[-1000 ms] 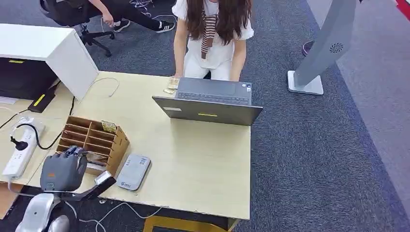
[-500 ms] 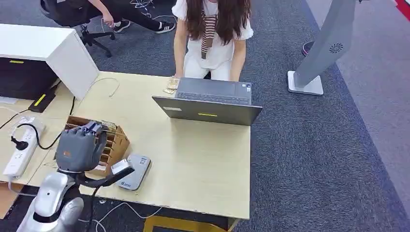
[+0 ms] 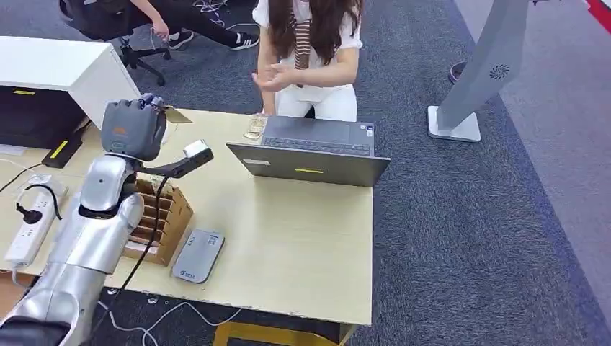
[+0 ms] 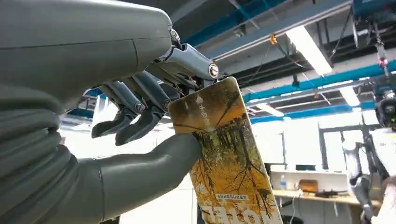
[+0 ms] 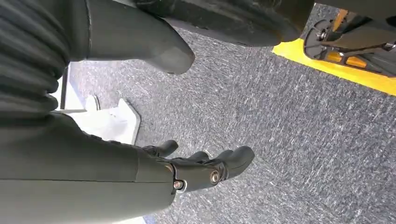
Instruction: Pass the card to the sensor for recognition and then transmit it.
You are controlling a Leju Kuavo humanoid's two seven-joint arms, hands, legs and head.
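Left hand (image 3: 133,128) pinches the card (image 4: 224,154) raised over the desk's (image 3: 288,245) far-left edge; keep the pinch firm, present it flat toward the person's hand (image 3: 272,76); right hand (image 5: 196,170) hangs open.

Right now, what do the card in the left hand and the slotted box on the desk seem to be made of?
The card looks like glossy plastic or coated stock: a stiff flat sheet with a printed yellow forest picture, pinched by the left hand. The slotted box looks like unpainted wood or brown board: tan matte walls and thin dividers; the picture leaves this open.
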